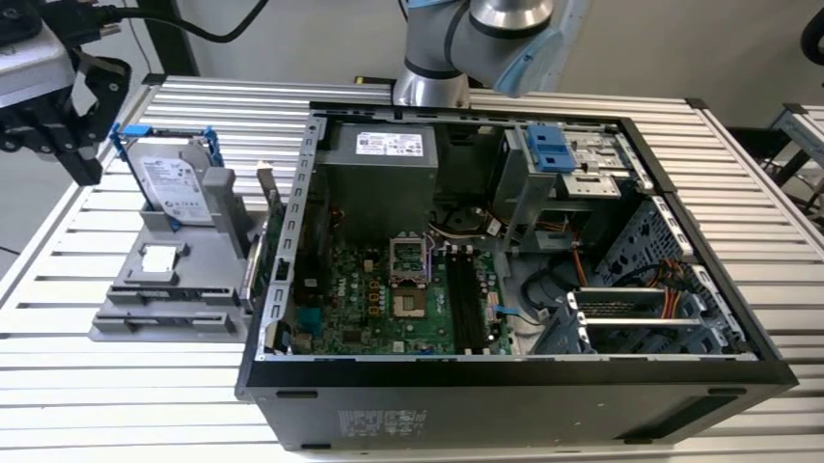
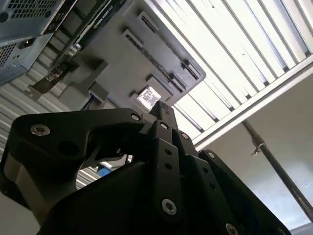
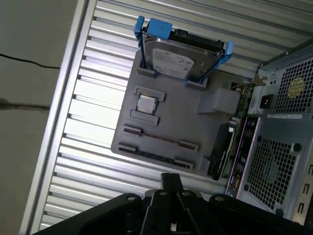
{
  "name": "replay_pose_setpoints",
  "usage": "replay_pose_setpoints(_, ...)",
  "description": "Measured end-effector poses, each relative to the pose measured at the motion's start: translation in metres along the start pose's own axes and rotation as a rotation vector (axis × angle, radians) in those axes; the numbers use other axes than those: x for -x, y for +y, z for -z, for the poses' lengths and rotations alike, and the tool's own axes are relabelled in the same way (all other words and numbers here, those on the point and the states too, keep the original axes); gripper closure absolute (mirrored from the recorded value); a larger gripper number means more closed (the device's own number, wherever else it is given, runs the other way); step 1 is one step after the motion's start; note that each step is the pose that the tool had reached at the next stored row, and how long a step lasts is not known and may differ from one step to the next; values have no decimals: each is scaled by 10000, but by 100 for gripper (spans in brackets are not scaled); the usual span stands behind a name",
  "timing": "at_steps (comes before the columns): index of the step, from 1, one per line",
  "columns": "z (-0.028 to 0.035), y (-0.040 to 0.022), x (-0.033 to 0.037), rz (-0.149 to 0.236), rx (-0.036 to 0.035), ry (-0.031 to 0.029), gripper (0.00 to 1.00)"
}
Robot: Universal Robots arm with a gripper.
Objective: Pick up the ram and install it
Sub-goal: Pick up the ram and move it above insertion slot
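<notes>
**Well apart: tool closed, ram in its holder**

Closed, with its fingertips together and nothing between them in both wrist views, the tool (image 1: 83,164) (image 2: 160,111) (image 3: 171,180) hangs above the slatted tabletop (image 1: 129,386), to the exterior view's left of a grey holder (image 1: 200,268) (image 3: 176,122). That holder carries several things. A silver hard drive (image 1: 168,183) (image 3: 178,61) stands upright in a blue frame. A small square processor chip (image 1: 157,258) (image 3: 145,104) lies flat in a recess. The ram (image 1: 255,265) (image 3: 232,142) stands on its long edge in the slotted mounts at the holder's front in the exterior view (two thin sticks; finer detail I cannot make out). The case (image 1: 515,371) lies open, just beside the holder. Inside it sit the green motherboard (image 1: 347,289) with its long black slots (image 1: 466,304), a grey power supply (image 1: 386,178) and a blue drive bracket (image 1: 554,149).
</notes>
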State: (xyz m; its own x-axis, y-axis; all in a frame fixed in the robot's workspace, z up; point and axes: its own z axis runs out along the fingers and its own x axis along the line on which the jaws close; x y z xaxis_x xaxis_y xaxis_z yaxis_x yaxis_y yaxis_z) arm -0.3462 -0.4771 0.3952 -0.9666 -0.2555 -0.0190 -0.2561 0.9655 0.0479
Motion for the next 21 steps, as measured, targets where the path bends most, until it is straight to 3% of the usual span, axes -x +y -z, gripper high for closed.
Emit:
replay_pose_setpoints(8, 3, 0, 0, 1163, 23, 55, 100)
replay_pose_setpoints(21, 3, 0, 0, 3434, 63, 165, 100)
